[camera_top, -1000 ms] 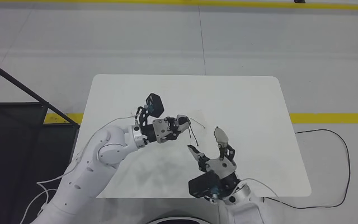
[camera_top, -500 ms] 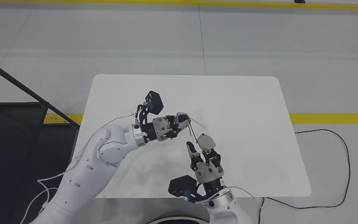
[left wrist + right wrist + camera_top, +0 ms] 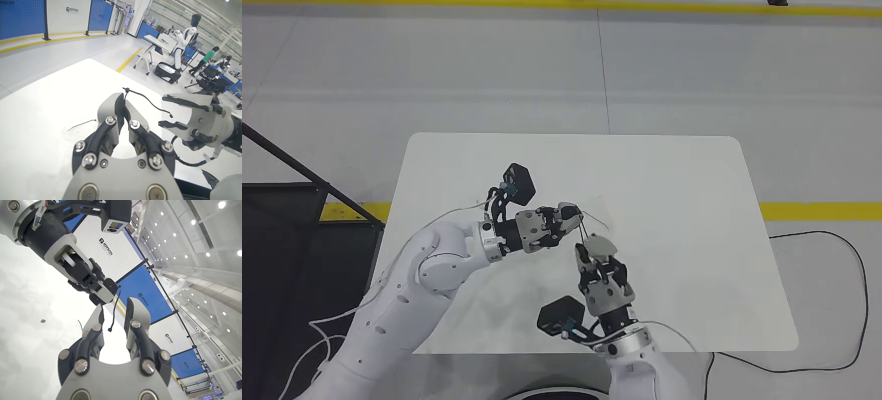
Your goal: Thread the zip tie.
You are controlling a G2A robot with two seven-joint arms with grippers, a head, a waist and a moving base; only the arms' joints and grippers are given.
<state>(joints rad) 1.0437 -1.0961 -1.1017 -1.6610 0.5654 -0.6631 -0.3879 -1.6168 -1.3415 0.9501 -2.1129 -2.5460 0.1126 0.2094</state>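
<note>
In the top view, the left gripper [image 3: 569,216] is held above the middle of the white counter [image 3: 692,200], clamped on a thin black zip tie [image 3: 582,229]. The strap is seen as a fine line running from the fingers towards the right gripper [image 3: 592,250], which is placed just beside it with its fingers spread apart. Whether the strap touches those fingers cannot be told from above.

In the left wrist view, more of the tie is made out. The zip tie [image 3: 145,97] is pinched between the pads of the left gripper [image 3: 123,99] just below its small square head, which stands clear above the fingertips. From there the strap curves away in the air, and another small square head at its far end hangs between the parted fingers of the right gripper [image 3: 162,110], touched by neither. A second zip tie [image 3: 81,124] is shown lying flat on the counter [image 3: 47,94], well apart from both grippers.

In the right wrist view, the scene is seen from below. The zip tie [image 3: 113,317] dangles from the left gripper [image 3: 110,291] down into the open gap of the right gripper [image 3: 114,306], nearer one finger than the other. A small brown speck [image 3: 43,321] is seen on the counter [image 3: 28,294].
</note>
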